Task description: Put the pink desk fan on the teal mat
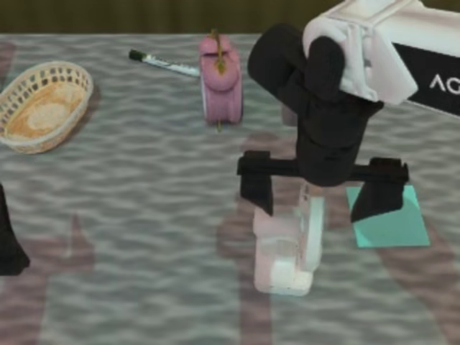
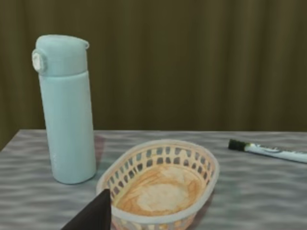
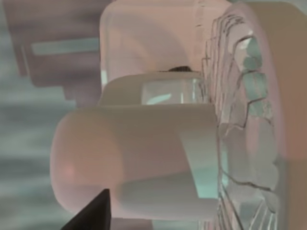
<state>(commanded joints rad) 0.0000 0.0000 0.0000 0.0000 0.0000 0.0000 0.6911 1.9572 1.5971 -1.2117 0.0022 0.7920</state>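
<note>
The pink desk fan (image 1: pixel 286 248) lies on the table right of centre, with its pale pink base toward the front and its whitish guard ring (image 1: pixel 313 223) on the side facing the mat. It fills the right wrist view (image 3: pixel 144 153) at close range. My right gripper (image 1: pixel 318 191) hangs just above the fan's rear end, open wide, with one finger (image 1: pixel 256 185) to the fan's left and the other over the teal mat (image 1: pixel 397 224). The mat lies flat just right of the fan with nothing on it. My left gripper (image 1: pixel 8 248) stays parked at the table's left edge.
A woven basket (image 1: pixel 44 104) sits at the back left, also seen in the left wrist view (image 2: pixel 160 184) beside a light blue bottle (image 2: pixel 67 110). A marker pen (image 1: pixel 164 63) and a mauve-pink upright object with a gold stem (image 1: pixel 221 83) stand at the back centre.
</note>
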